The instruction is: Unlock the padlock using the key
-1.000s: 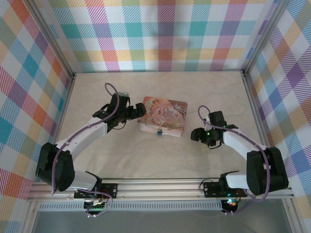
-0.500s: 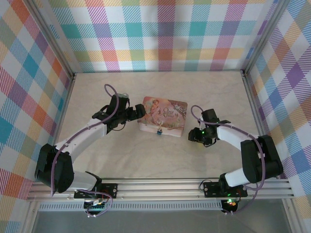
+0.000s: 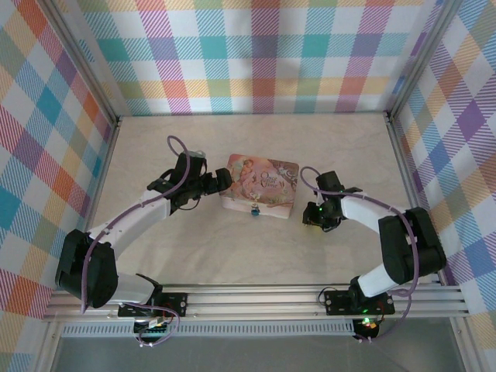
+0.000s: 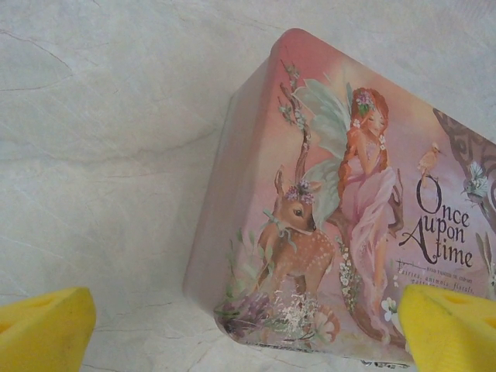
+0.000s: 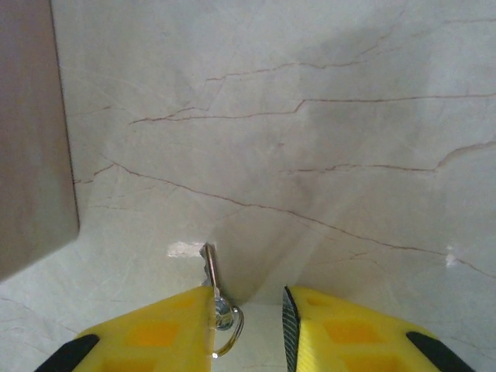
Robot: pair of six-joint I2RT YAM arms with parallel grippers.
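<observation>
- Key (image 5: 209, 271) flat on the bench (image 5: 333, 155), just ahead of the right pincer (image 5: 248, 333), against the inner edge of one yellow finger (image 5: 155, 333) and apart from the other.
- Long axis nearly straight out from that pincer: blade tip pointing away, bow and wire ring (image 5: 226, 325) back in the gap between the fingers.
- Right pincer narrowly open, nothing clamped.
- Padlock (image 3: 253, 210), blue, at the near face of the pink tin (image 3: 260, 184), between the two pincers.
- Left pincer (image 4: 248, 341) spread wide, tin's corner just ahead, holding nothing.
</observation>
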